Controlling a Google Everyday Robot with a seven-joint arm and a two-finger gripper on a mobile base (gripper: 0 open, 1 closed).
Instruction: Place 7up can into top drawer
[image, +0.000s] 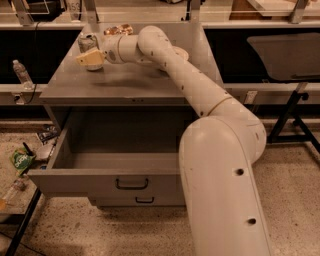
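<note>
Grey cabinet top forms the work surface, with dark areas to its left and right and a speckled floor below. The drawer under it is pulled out toward the near side and shows nothing inside.

**Position of task items**
- The can stands upright at the far left corner of the cabinet top, well apart from the drawer.
- The gripper is at the can's near side, low against its body. The arm reaches in from the near right.
- Gripper state: cannot be determined. Its tan tip overlaps the can, so neither a grasp nor a gap can be confirmed.

**Step in hand**
Judged from the layout, this is the approach-and-grasp step. The can is on the surface, not lifted.

**Next move calls for**
1. A firm hold around the can's body.
2. A lift clear of the surface.
3. Travel toward the near side, past the cabinet edge.
4. Descent into the drawer, then release.

**Hidden or unclear**
- The can's lower part is covered by the gripper; its label cannot be read.
- A brown object just right of the can is too indistinct to identify.
- A bowl is mostly covered by the arm.
- The robot base is cut off at the near edge.
</note>
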